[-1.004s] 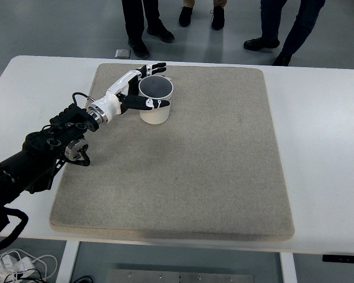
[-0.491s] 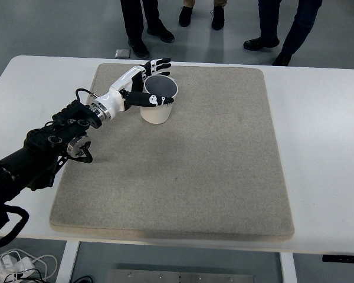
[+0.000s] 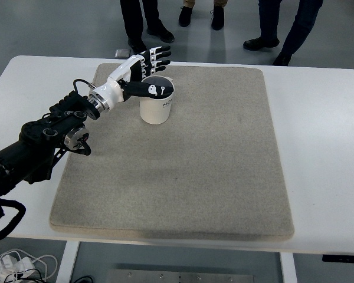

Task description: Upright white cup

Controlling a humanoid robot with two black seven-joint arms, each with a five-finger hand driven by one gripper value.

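Cup (image 3: pixel 156 106) upright; hand (image 3: pixel 143 71) open above it
Lift clear straight up, fingers spread, holding nothing, without brushing the rim.

One cup (image 3: pixel 156 105), one mat (image 3: pixel 183 153)

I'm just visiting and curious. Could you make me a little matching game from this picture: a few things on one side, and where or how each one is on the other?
Things:
1. cup
2. left hand
3. mat
4. shoes

Descriptions:
A. on the floor beyond the table
B. fingers spread, above the cup's rim
C. standing upright near the mat's far left corner
D. flat, covering the middle of the table

Pairs: 1-C, 2-B, 3-D, 4-A
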